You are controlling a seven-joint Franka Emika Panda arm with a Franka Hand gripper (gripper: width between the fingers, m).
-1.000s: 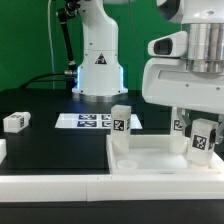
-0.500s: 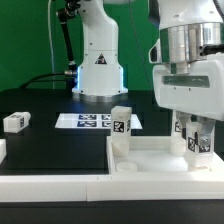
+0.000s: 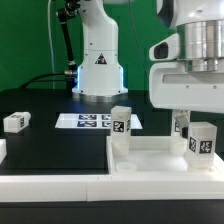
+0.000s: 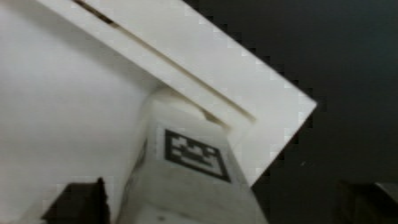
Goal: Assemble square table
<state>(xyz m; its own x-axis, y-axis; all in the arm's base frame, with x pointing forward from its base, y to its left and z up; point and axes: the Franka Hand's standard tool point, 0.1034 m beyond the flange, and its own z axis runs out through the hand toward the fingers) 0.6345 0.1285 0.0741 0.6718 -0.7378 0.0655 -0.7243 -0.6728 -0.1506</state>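
Observation:
The white square panel [image 3: 160, 160] lies at the front with its raised rim up. One tagged leg [image 3: 120, 125] stands upright at its far left corner. Another tagged leg [image 3: 203, 140] stands at the right side, and a third [image 3: 180, 125] is partly hidden behind it. A loose leg [image 3: 15, 121] lies on the black table at the exterior view's left. My gripper [image 3: 197, 118] hangs just above the right leg. In the wrist view the leg [image 4: 187, 160] stands on the panel [image 4: 71, 90] between the dark fingers [image 4: 80, 205], with a gap on one side.
The marker board [image 3: 90, 121] lies flat behind the panel. The robot base [image 3: 98, 60] stands at the back. A long white bar [image 3: 60, 185] edges the table's front.
The hand has turned about its vertical axis and opened. The right leg's tag now shows more fully below it. The right leg has turned in place; the other legs and the panel have not shifted.

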